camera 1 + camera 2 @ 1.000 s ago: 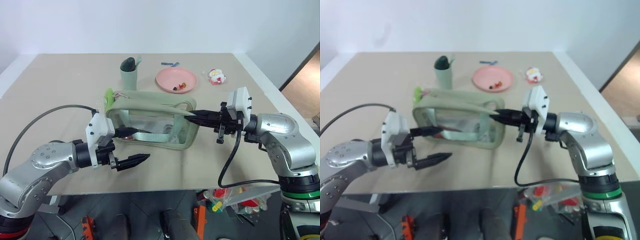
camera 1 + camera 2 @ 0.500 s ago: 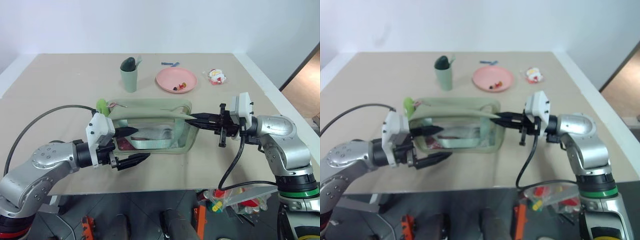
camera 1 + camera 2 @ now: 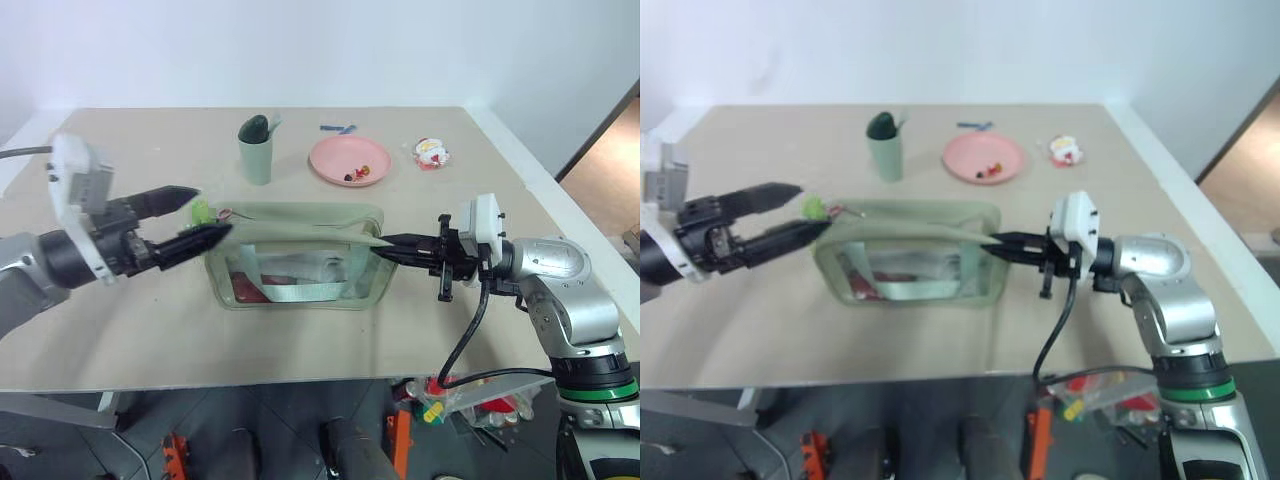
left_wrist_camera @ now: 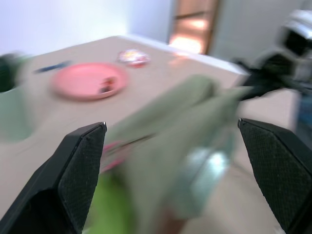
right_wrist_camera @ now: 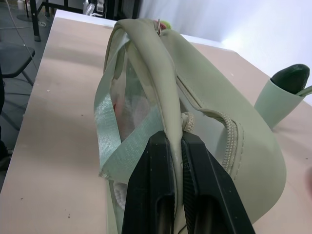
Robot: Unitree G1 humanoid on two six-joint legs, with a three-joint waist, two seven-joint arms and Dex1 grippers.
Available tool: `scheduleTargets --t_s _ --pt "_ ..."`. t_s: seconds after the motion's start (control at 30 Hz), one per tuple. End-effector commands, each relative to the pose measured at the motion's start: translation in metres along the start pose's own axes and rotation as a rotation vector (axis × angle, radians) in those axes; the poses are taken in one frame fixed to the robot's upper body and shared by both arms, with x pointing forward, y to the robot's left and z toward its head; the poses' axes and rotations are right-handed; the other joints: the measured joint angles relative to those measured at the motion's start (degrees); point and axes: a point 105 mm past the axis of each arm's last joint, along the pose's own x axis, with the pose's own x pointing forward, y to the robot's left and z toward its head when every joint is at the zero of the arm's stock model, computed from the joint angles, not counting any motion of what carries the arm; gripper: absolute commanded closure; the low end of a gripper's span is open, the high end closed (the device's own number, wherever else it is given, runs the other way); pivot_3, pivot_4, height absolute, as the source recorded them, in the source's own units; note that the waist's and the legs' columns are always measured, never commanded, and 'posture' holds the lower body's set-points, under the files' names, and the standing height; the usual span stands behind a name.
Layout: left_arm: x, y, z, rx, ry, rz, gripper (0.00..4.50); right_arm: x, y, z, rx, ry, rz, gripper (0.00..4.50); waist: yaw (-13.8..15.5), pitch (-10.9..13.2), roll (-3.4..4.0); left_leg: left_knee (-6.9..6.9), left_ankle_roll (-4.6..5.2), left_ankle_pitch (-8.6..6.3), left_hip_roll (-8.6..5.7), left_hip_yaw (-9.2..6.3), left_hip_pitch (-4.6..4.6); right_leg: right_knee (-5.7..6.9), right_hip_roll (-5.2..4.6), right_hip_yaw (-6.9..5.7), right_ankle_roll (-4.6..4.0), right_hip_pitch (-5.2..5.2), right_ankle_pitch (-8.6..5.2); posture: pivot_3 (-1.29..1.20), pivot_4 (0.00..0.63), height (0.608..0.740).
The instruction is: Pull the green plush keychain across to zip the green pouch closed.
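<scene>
Jaws of the left gripper [image 3: 190, 217] had swung up wide apart beside the green plush keychain [image 3: 203, 211] at the green pouch [image 3: 300, 262]'s left end, unzipped, while the right gripper [image 3: 382, 250] stayed clamped on its right edge.

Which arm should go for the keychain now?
Left. The open left gripper sits right beside the green plush keychain, while the right gripper is shut on the green pouch at its right end.
</scene>
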Motion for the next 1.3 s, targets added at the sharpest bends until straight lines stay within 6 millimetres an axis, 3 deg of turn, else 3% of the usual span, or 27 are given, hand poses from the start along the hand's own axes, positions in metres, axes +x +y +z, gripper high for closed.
scheduleTargets --t_s 0.03,0.2,0.53,0.7,0.87,0.9,1.2,1.3 --pt "-0.007 0.027 -0.003 -0.008 -0.029 0.157 0.00 0.000 -0.002 0.010 -0.041 -0.019 0.003 4.45 0.1 0.0 -0.01 0.00 0.00 0.00 0.01 -0.01 0.00 0.00 0.00 -0.02 -0.01 0.00 0.00 0.00 0.150 0.740" --pt "-0.006 0.048 -0.021 -0.121 -0.066 0.253 0.00 0.004 0.002 0.015 -0.041 -0.033 0.007 4.45 0.1 0.0 -0.01 0.02 -0.01 0.00 0.01 0.01 -0.01 0.00 0.00 0.00 -0.03 0.00 0.02 0.00 0.150 0.740" --pt "0.000 0.051 -0.050 -0.418 -0.175 0.139 0.00 0.003 0.007 0.014 -0.041 -0.016 -0.004 4.45 0.0 0.0 -0.03 -0.03 -0.02 0.00 0.06 0.01 -0.01 0.01 0.07 -0.01 -0.05 -0.03 0.04 0.00 0.150 0.740" --pt "0.004 0.056 -0.061 -0.445 -0.158 0.128 0.00 0.002 0.007 0.015 -0.044 -0.008 -0.011 4.45 0.0 0.0 -0.03 -0.01 -0.02 0.00 0.07 0.00 0.01 0.02 0.08 0.00 -0.08 -0.02 0.06 0.00 0.150 0.740" --pt "0.013 0.053 -0.060 -0.470 -0.179 0.075 0.00 0.002 0.007 0.015 -0.048 -0.003 -0.016 4.45 0.0 0.0 -0.05 0.00 -0.02 0.00 0.06 0.01 0.00 0.02 0.07 0.01 -0.07 -0.01 0.06 0.00 0.150 0.740" --pt "0.014 0.053 -0.060 -0.476 -0.181 0.073 0.54 0.002 0.007 0.015 -0.050 0.000 -0.017 4.50 0.0 0.0 -0.04 0.00 -0.02 0.00 0.06 0.01 0.00 0.02 0.07 0.02 -0.07 -0.02 0.06 0.00 0.150 0.740" --pt "0.021 0.049 -0.071 -0.517 -0.187 0.072 3.50 0.002 0.004 0.014 -0.054 0.002 -0.025 4.50 0.0 0.0 -0.05 -0.02 -0.02 0.00 0.06 -0.01 -0.01 0.02 0.08 0.00 -0.06 -0.02 0.07 0.00 0.150 0.740" --pt "0.020 0.049 -0.063 -0.505 -0.209 0.067 4.47 0.003 0.004 0.014 -0.056 0.001 -0.025 4.50 0.0 0.0 -0.05 -0.01 -0.02 0.00 0.05 -0.01 -0.01 0.02 0.07 0.01 -0.06 -0.01 0.07 0.00 0.150 0.740"
